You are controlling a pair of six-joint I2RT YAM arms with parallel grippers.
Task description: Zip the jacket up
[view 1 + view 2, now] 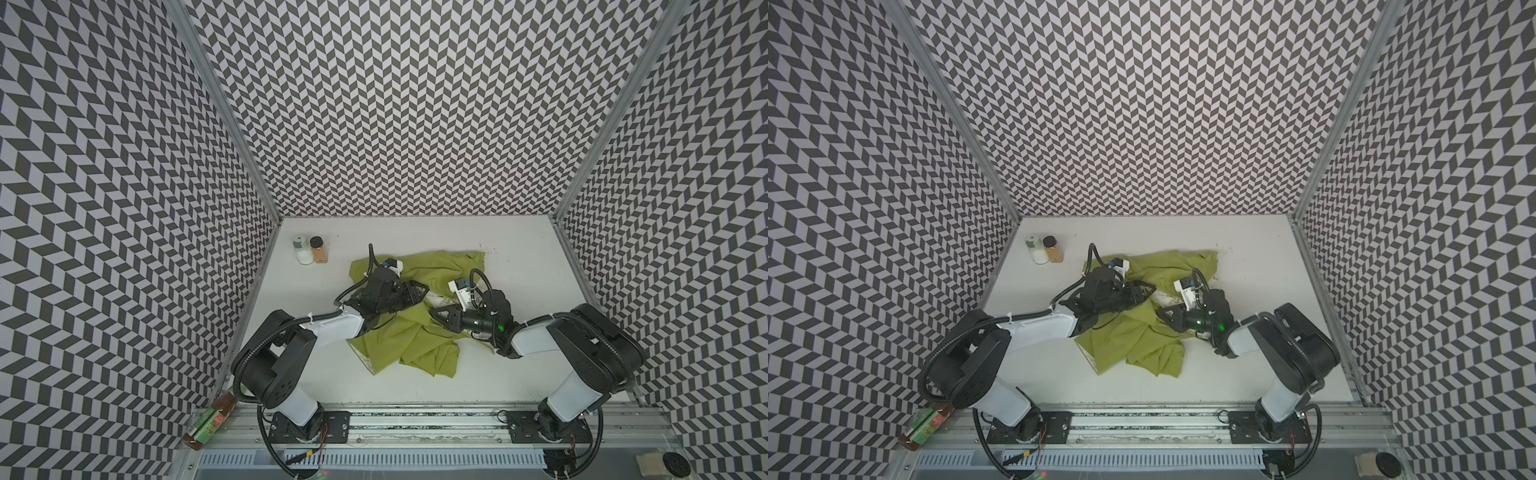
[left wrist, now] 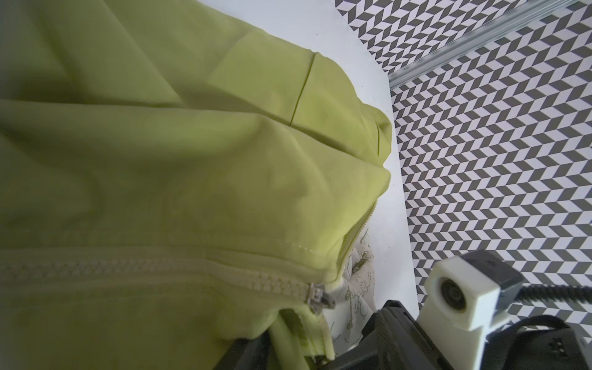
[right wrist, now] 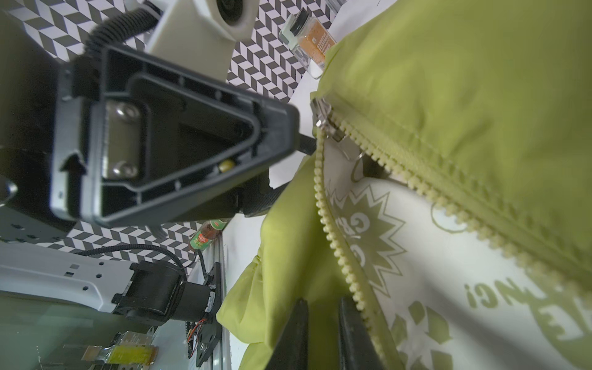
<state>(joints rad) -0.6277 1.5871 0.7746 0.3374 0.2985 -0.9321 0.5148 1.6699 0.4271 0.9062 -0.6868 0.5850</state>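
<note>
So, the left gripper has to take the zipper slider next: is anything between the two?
Nothing visible does. The zipper slider sits uncovered on the jacket, close beside the left gripper. No fold or other object lies between them.

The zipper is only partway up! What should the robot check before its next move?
1. Slider seated on both tooth rows: ok, the teeth behind it are meshed.
2. Left gripper on the pull tab: not ok, the tab hangs free beside it.
3. Right gripper holding the jacket edge: cannot tell, its fingers are close together by the open teeth.
4. Printed lining away from the slider: not ok, it shows right next to it.
5. Seasoning jar out of the way: ok, it stands apart from the jacket.
</note>
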